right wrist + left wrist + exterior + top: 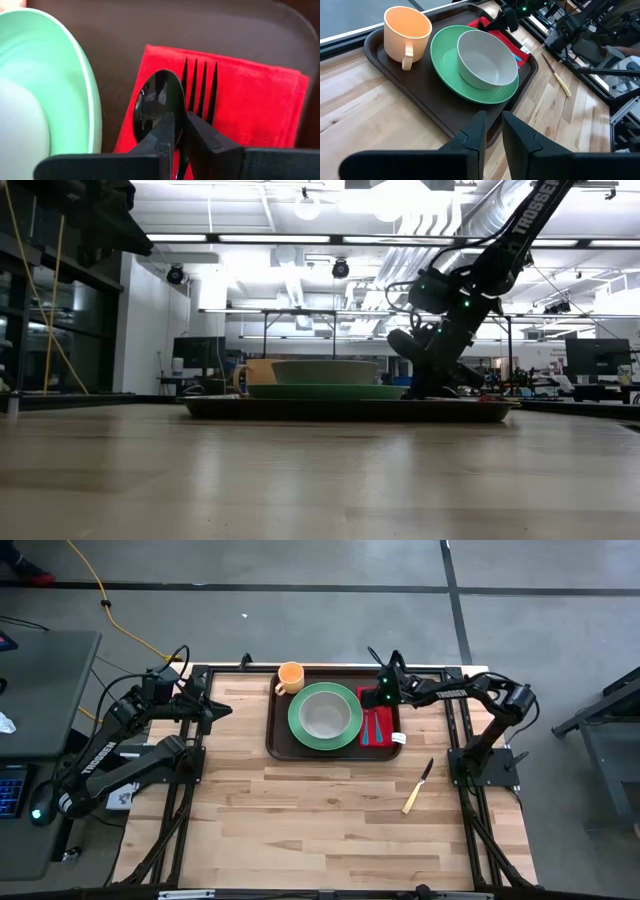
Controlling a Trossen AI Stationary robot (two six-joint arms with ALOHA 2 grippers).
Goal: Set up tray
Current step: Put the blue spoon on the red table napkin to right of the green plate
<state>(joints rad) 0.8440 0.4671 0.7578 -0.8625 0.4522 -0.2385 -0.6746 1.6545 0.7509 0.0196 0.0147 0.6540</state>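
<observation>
The dark brown tray point(280, 735) lies at the table's far middle. On it stand an orange cup point(290, 677), a green plate point(325, 716) with a grey bowl point(486, 59) in it, and a red napkin point(250, 100) at its right end. A blue spoon point(156, 102) and a blue fork point(201, 85) lie side by side on the napkin. My right gripper point(180, 137) reaches down over the napkin point(375, 727), shut on the spoon. My left gripper point(493, 135) waits partly open near the table's left far corner, short of the tray point(420, 95). My right gripper pinches the spoon's handle point(180, 162) between its two fingers, just behind the spoon's bowl. The fingers come slanting down from the table's far right side and lie along the handle. The spoon's bowl lies over the napkin beside the fork's tines; whether it rests there, I cannot tell.
A knife with a pale handle point(417, 787) lies on the bare wood right of the tray, toward the near side. The table's near half point(320, 830) holds nothing else. Dark frame rails point(465, 740) run along both sides of the table.
</observation>
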